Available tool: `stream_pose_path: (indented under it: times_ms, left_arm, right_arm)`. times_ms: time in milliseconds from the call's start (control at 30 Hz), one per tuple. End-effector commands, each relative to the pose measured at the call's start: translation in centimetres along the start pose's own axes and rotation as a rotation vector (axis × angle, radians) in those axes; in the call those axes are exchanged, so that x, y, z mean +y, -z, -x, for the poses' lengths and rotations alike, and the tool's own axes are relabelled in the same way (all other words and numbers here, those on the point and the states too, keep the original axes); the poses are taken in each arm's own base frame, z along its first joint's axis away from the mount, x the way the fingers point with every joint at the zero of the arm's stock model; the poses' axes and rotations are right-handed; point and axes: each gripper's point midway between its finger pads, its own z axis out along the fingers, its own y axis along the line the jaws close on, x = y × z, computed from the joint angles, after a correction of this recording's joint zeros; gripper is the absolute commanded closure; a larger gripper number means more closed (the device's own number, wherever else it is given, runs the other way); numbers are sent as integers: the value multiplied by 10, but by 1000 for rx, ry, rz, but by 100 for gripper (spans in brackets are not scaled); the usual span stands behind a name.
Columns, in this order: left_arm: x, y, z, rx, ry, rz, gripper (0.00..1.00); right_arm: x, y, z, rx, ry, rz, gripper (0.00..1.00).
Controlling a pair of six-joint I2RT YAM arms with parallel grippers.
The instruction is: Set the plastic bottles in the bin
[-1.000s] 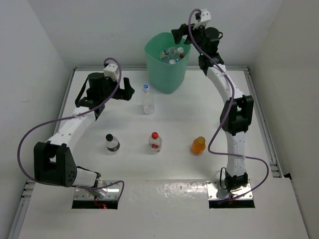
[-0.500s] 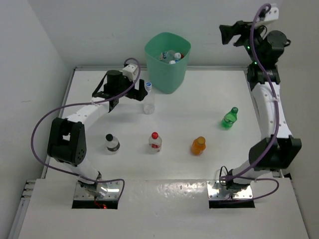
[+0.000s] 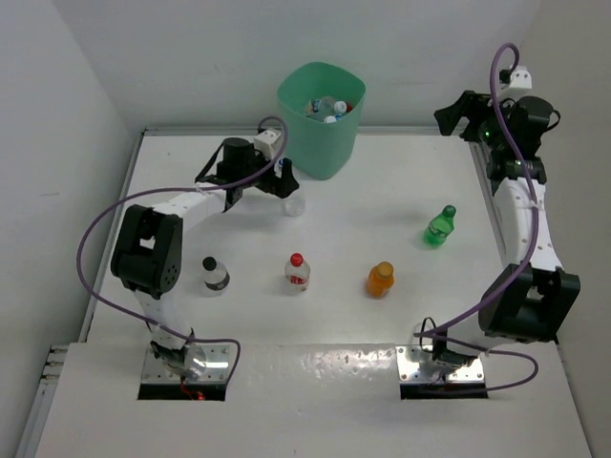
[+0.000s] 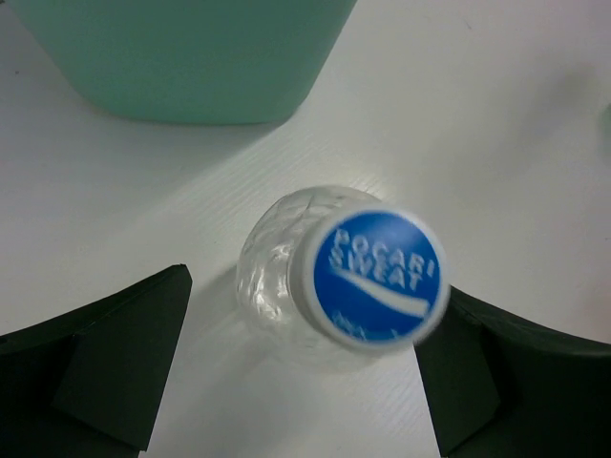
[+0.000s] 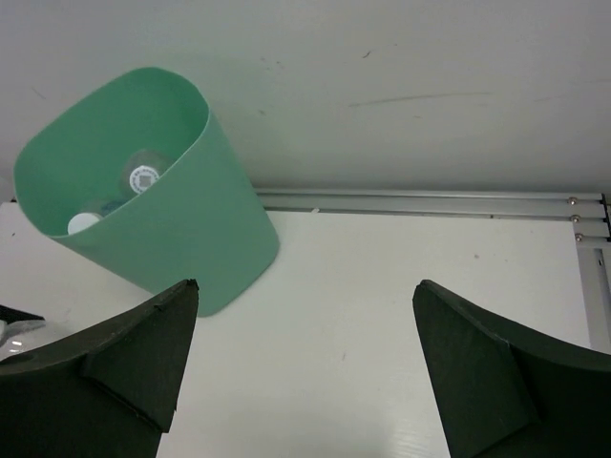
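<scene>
Looked down on plain white walls [image 3: 191, 57] shutting in a flat white table [image 3: 334, 315] on three sides, with a metal rail [image 5: 430, 202] along its far edge. Counted two white-and-black arms bolted at the near edge: the left arm [image 3: 172, 205] bent across toward the far middle, the right arm [image 3: 525, 219] raised high at the far right corner.

Found one tall mint-green plastic bin [image 3: 320, 143] upright at the far middle of the table, rounded-square at the rim and narrower lower down. Made out a few bottles inside by their white, blue and red caps; could not tell how many.

Counted five small plastic bottles upright on the table:
- a clear bottle with a blue cap [image 4: 372, 277] just in front of the bin
- a clear bottle with a black cap [image 3: 216, 275]
- a clear bottle with a red cap [image 3: 297, 271]
- an orange bottle [image 3: 381, 279], in a near row with the last two
- a green bottle [image 3: 439, 226] apart at the right

Saw the left fingers [image 4: 115, 363] spread wide, released, one on each side of the blue-capped bottle; could not tell about contact. Saw the right fingers [image 5: 124, 372] likewise released, holding nothing, aimed toward the bin from well away.
</scene>
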Motion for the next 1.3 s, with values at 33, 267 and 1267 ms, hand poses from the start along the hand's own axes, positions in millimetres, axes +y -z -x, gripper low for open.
stream_pose_path:
  times_ms: [33, 267, 1267]
  left_arm:
    - [-26, -18, 28, -102, 1, -79, 3]
    - [-20, -23, 48, -158, 121, -65, 50]
    - [-4, 58, 322, -616, -299, 121, 77]
  right_arm:
    - [14, 19, 31, -76, 56, 31, 8]
    - [15, 20, 22, -60, 62, 39, 9]
    - [-1, 42, -35, 29, 35, -10, 10]
